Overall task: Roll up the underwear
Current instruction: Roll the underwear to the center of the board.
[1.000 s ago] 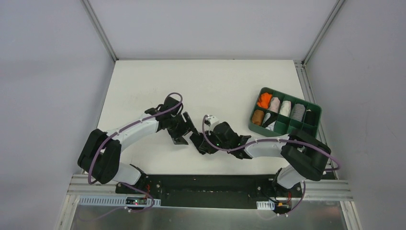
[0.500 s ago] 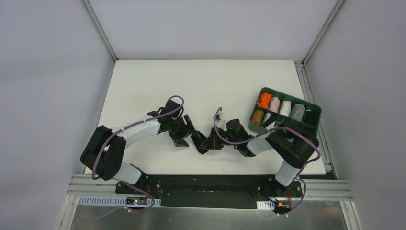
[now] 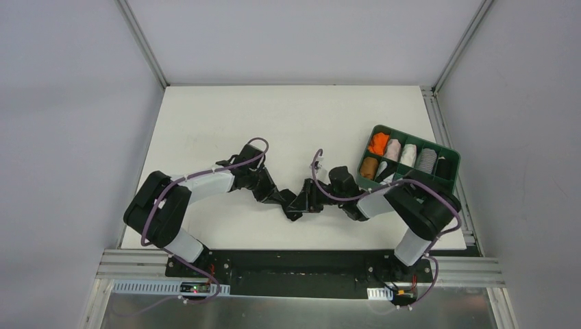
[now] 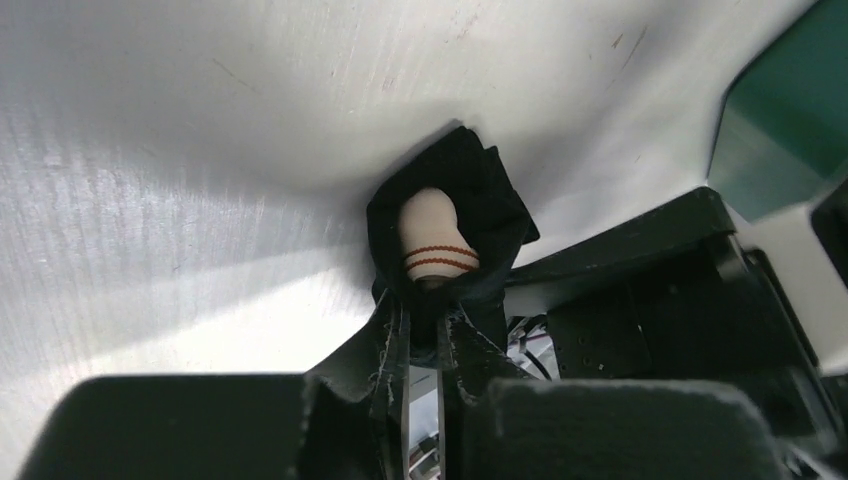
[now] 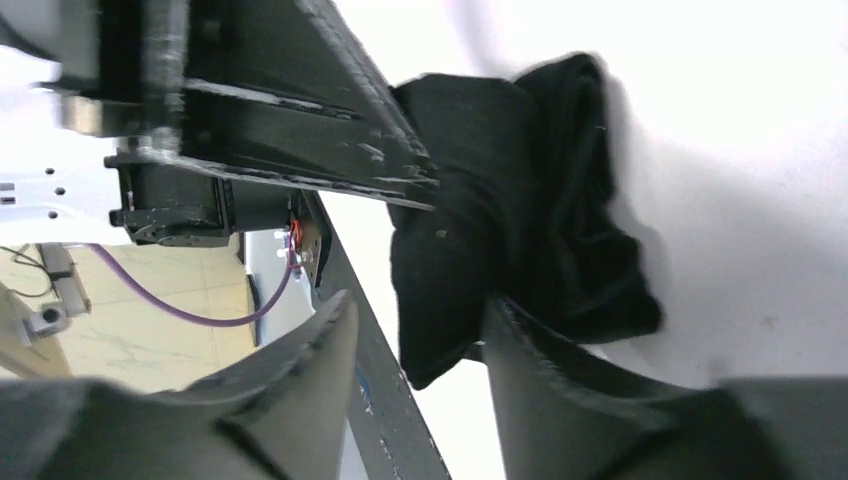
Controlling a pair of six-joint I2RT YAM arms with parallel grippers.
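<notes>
From above, both arms reach in to the middle of the near part of the white counter (image 3: 205,130). The left arm stretches low from its base toward the right. The right arm folds back at the elbow and points left, so the two wrists nearly meet. The left claw (image 3: 273,194) and the right claw (image 3: 310,200) sit at either side of the underwear (image 3: 293,205), a small black bundle lying on the counter between them. A green tray (image 3: 401,184) with rolled clothes (image 3: 401,152) stands well apart to the right.

A second ago the left claw sat a little further left and stood wide beside the bundle, while the right arm lay flatter with its elbow out to the right. Since then the left claw has moved in and closed, the right elbow has swung up toward the tray, and the right claw has eased its grip.

In the left wrist view, the left claw (image 4: 425,320) is pinched nearly shut on the near edge of the underwear (image 4: 480,200). A pale strip with thin red-orange lines shows at the middle of the black cloth. A corner of the tray (image 4: 780,120) is at the upper right.

In the right wrist view, the right claw (image 5: 420,320) stands partly open, its fingers (image 5: 560,370) apart. A hanging fold of the underwear (image 5: 520,200) lies between them, against one finger. The left claw (image 5: 420,180) grips the cloth from the upper left.
</notes>
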